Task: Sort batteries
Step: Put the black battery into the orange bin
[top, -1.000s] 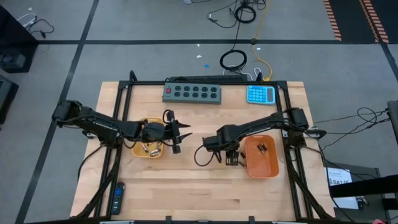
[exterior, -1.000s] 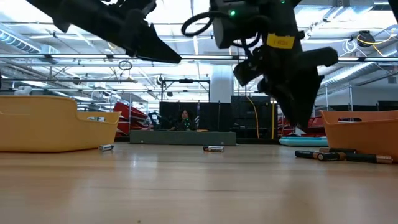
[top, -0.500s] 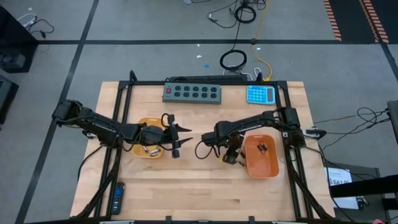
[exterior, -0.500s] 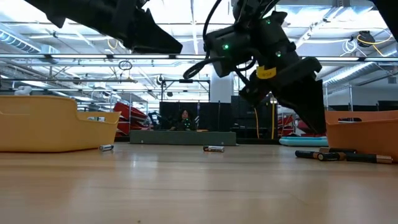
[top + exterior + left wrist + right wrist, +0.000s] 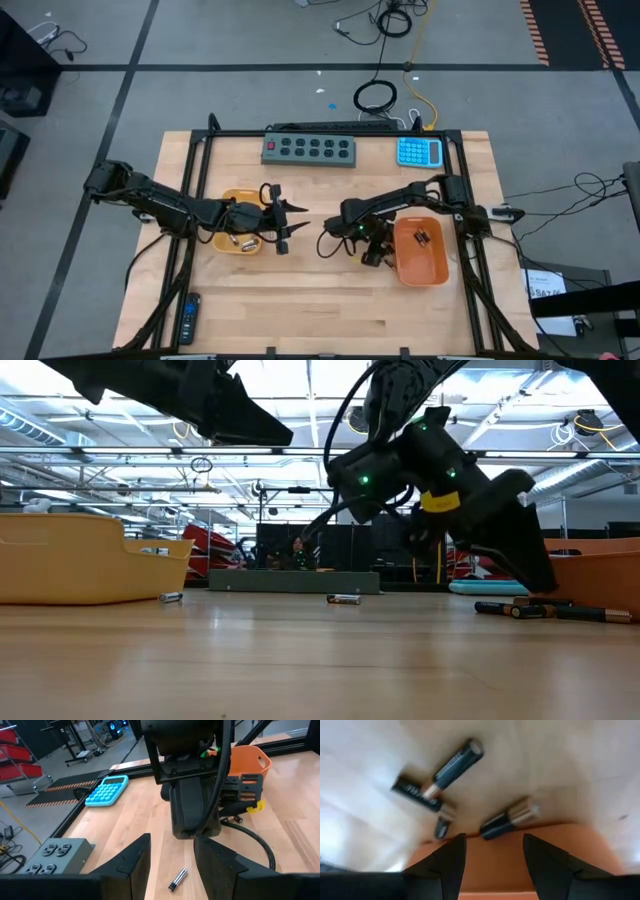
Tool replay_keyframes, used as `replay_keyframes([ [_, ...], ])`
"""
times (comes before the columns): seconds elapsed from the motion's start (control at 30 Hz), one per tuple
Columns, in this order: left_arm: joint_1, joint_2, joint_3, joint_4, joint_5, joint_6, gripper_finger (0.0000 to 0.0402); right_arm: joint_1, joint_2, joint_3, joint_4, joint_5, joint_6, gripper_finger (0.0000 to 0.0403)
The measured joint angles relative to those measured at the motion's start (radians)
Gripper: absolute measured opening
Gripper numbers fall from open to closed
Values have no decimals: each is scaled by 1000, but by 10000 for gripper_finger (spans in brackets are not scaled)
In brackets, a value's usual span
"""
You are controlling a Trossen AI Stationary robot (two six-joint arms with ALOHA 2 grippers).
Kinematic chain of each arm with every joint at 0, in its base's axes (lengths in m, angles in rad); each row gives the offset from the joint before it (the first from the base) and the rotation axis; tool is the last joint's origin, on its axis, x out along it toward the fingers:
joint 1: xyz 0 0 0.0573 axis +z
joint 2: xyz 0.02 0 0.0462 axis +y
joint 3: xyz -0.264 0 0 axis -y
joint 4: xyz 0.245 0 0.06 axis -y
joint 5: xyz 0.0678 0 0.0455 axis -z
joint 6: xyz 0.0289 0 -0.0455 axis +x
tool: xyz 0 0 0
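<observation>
Several dark and silver batteries (image 5: 452, 762) lie loose on the wooden table beside the orange tray (image 5: 432, 262), which holds a few dark ones (image 5: 420, 237). My right gripper (image 5: 494, 840) hangs open just above the loose ones, tipped steeply down, next to that tray's left wall (image 5: 490, 865). The yellow tray (image 5: 226, 240) at the left holds silver batteries (image 5: 242, 241). My left gripper (image 5: 288, 228) hovers open and empty to the right of the yellow tray, well above the table. One battery (image 5: 177, 879) lies on the table below and ahead of it.
A grey power strip (image 5: 310, 149) and a blue calculator (image 5: 419, 152) lie along the far edge. A black remote control (image 5: 188, 318) sits at the near left corner. A single battery (image 5: 170, 597) rests beside the yellow tray. Bare wood stretches along the near edge.
My right gripper has sunk toward the table and tipped less steeply down, rolling as it went, and now hangs low over the loose batteries by the orange tray. Its fingers have stayed apart.
</observation>
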Motion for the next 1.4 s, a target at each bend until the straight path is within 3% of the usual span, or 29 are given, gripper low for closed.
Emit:
replay_keyframes([
  [0.23,0,0,0,-6,0,23,159,-17,0,0,26,-39,24,187],
  [0.97,0,0,0,-26,0,24,159,-22,53,2,64,29,2,183],
  [1.13,0,0,1,-25,0,24,159,-14,53,0,77,67,-34,136],
  [1.33,-2,0,1,-23,0,21,159,-15,51,0,85,85,-63,29],
  [1.4,-6,0,1,-21,0,21,159,-13,47,0,83,93,-69,21],
])
